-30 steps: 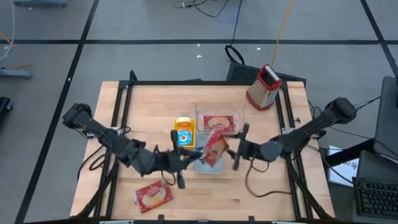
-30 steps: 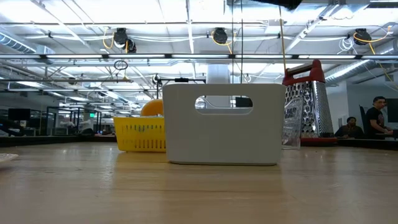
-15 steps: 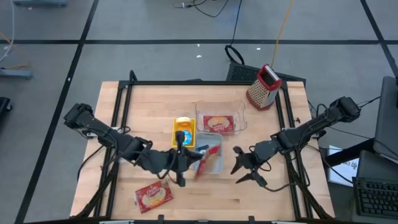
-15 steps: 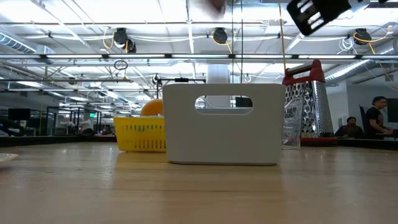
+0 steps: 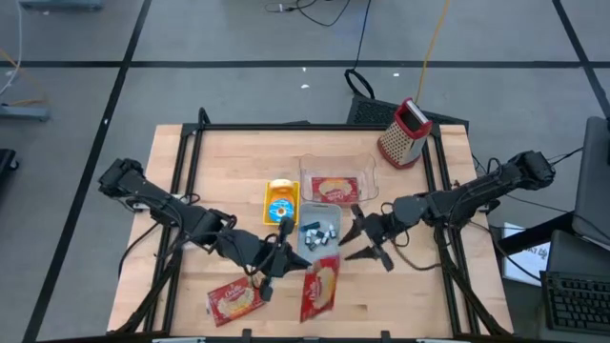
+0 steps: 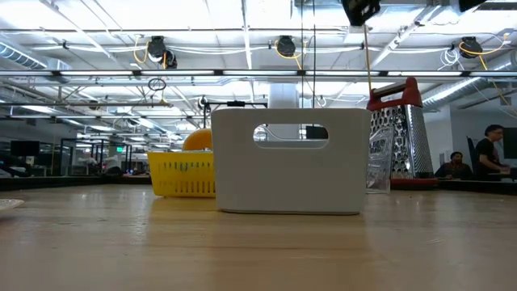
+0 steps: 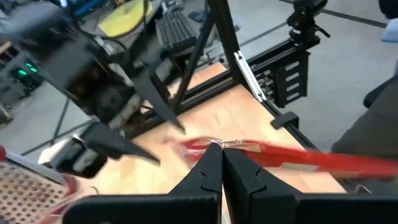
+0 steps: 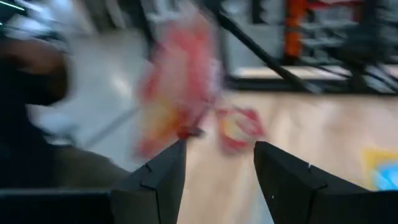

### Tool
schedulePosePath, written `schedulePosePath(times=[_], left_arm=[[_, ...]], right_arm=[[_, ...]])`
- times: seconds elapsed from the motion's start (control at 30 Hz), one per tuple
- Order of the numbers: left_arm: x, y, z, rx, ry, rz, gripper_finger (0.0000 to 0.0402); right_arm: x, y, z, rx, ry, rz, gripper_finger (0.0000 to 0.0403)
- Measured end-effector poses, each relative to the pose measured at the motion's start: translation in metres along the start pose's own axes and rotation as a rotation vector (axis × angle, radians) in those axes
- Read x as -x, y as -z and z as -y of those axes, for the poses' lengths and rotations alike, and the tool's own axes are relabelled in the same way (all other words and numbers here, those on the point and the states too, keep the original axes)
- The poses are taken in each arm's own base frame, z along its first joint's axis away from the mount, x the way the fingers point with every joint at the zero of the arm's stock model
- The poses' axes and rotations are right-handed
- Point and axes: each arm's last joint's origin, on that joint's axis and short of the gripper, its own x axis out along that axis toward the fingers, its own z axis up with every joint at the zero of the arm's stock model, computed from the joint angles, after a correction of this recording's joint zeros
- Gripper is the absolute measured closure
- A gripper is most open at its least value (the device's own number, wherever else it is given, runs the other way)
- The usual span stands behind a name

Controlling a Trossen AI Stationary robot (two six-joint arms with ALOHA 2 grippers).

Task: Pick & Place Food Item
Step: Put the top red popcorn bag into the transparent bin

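Since the earlier frame the red packet (image 5: 321,286) has left the bin (image 5: 318,235) | left gripper (image 5: 276,270) pinches its edge; packet lies at 3 o'clock, long axis 3–9 | right gripper (image 5: 365,245) wide, empty, farther.

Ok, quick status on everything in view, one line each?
Left gripper: fingers shut on the red packet's edge.
Right gripper: fingers open, empty.
Red packet: held, near the table's front.
Second packet: lying flat on the table.
Clear tray: holds one packet.
Grater: upright.
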Motion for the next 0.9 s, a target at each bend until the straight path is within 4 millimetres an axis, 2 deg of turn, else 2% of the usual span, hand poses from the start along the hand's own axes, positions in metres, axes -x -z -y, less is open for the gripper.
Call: schedulePosePath(times=[0.1, 0.2, 0.43, 0.57, 0.7, 0.9], left_arm=[[0.0, 0.001, 0.001, 0.004, 0.022, -0.004, 0.0401], [0.0, 0.0, 0.001, 0.004, 0.024, 0.0, 0.0401], [-0.001, 0.002, -0.001, 0.007, 0.041, -0.002, 0.0401], [-0.002, 0.004, -0.007, 0.028, 0.028, -0.013, 0.0401], [-0.003, 0.006, -0.012, 0.049, 0.017, -0.024, 0.0401], [-0.007, 0.017, -0.014, 0.081, 0.015, -0.056, 0.0401]], right_arm=[[0.0, -0.008, 0.002, -0.012, -0.106, 0.069, 0.0223], [-0.003, -0.01, 0.004, -0.009, -0.129, 0.107, 0.0209], [-0.019, -0.001, 0.014, -0.031, -0.126, 0.135, 0.0129], [-0.03, 0.005, 0.017, -0.05, -0.127, 0.124, 0.0101], [-0.041, 0.007, 0.02, -0.056, -0.126, 0.107, 0.0099], [-0.049, 0.005, 0.019, -0.066, -0.209, 0.082, 0.0117]])
